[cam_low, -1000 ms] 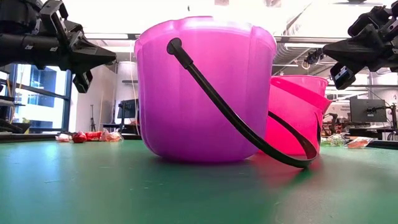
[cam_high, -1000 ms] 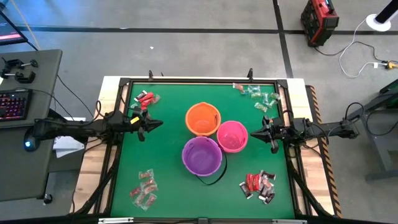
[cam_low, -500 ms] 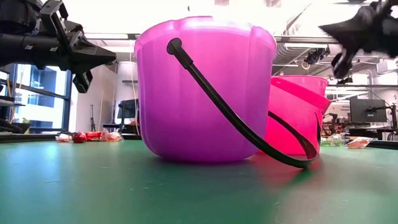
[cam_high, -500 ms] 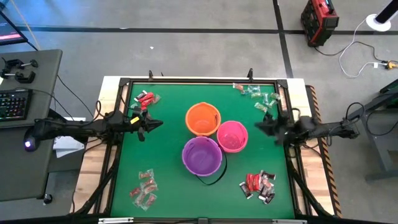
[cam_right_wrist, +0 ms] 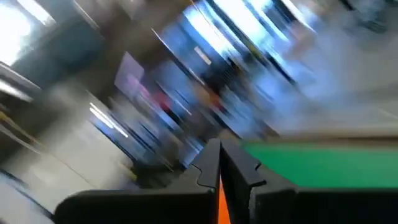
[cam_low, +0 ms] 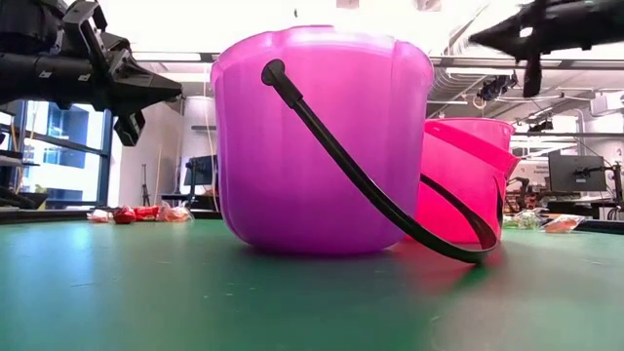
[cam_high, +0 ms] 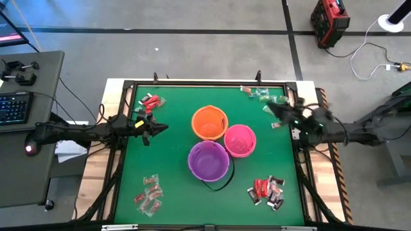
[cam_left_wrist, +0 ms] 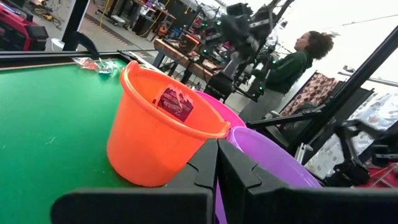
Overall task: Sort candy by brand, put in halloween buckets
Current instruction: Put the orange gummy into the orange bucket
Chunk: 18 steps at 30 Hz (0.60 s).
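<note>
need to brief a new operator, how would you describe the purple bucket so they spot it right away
Look at the middle of the green table, where three small round buckets stand bunched together. The purple bucket is the one nearest the front edge, with the orange bucket behind it and the pink bucket to its right. Only it has a thin black handle, lying on the mat.

A keyboard [cam_high: 13,108] and a mouse [cam_high: 28,149] rest on the grey desk [cam_high: 32,128] left of the table. A red case [cam_high: 331,22] stands on the floor. A white cable [cam_high: 367,54] lies near it. A person [cam_left_wrist: 292,59] stands beyond the table.
</note>
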Each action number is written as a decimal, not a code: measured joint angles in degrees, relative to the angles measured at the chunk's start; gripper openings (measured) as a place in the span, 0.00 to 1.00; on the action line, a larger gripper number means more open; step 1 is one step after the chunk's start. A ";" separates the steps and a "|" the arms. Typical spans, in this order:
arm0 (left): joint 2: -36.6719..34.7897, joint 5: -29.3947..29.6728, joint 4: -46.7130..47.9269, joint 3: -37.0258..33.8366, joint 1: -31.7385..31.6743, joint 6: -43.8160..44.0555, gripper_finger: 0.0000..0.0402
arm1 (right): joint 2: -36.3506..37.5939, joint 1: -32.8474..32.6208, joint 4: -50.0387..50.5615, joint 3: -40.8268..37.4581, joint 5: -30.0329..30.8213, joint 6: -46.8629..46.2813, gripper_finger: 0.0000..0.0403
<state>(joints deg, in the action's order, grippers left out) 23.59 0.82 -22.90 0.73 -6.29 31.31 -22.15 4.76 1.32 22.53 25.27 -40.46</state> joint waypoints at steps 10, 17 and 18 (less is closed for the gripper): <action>0.02 0.00 0.25 0.00 -0.01 0.00 0.00 | -33.65 18.55 65.08 27.99 -16.14 -6.17 0.37; 0.01 0.00 0.85 0.01 -0.01 0.00 0.00 | -51.74 24.01 71.93 28.31 -16.71 -17.02 0.44; 0.02 0.00 0.85 0.00 0.01 0.00 0.00 | -53.72 24.86 71.13 28.28 -16.14 -17.77 0.44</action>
<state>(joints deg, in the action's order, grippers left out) 23.61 0.82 -22.04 0.73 -6.28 31.31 -75.88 29.62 72.45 50.82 9.13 -58.23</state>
